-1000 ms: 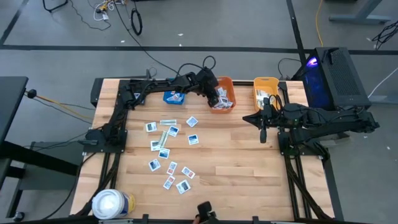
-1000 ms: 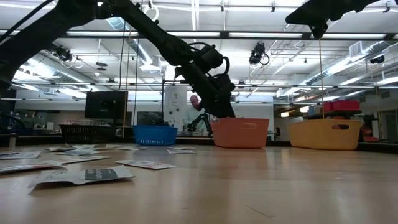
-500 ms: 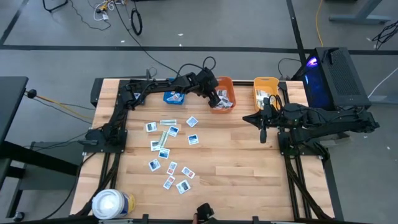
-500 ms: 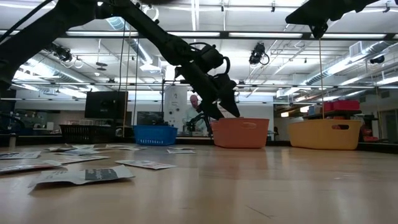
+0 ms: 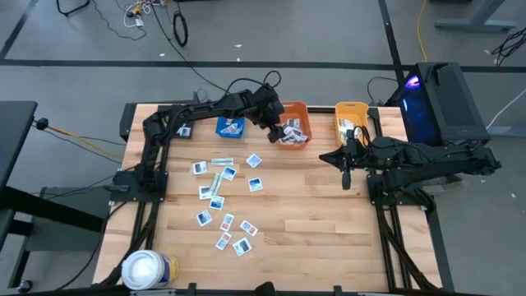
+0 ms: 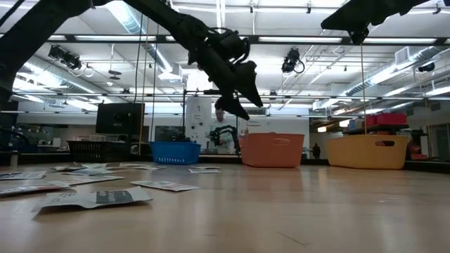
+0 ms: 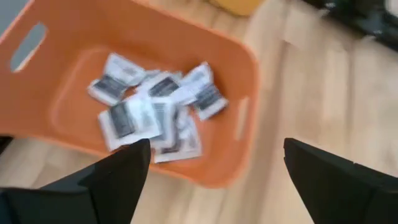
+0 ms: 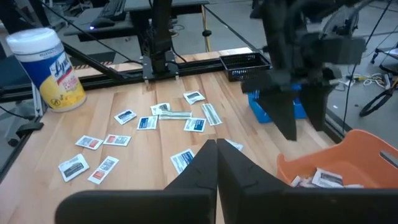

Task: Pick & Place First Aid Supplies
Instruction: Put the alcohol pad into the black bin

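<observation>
While left gripper (image 5: pixel 275 125) hangs wide, seemingly empty, over orange bin (image 5: pixel 306 123) of packets (image 7: pixel 155 112), right gripper (image 5: pixel 346 178) waits closed above desk (image 5: pixel 312 214).

Print on the scattered packets (image 5: pixel 223 200) is too small to read; the orange bin (image 7: pixel 74 37) is blurred and cut off at nine o'clock.

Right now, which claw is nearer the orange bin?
Left. The left claw hangs open just above the orange bin at its left edge, nothing in it. The right claw is shut, off to the bin's right, over bare table below the yellow bin.
</observation>
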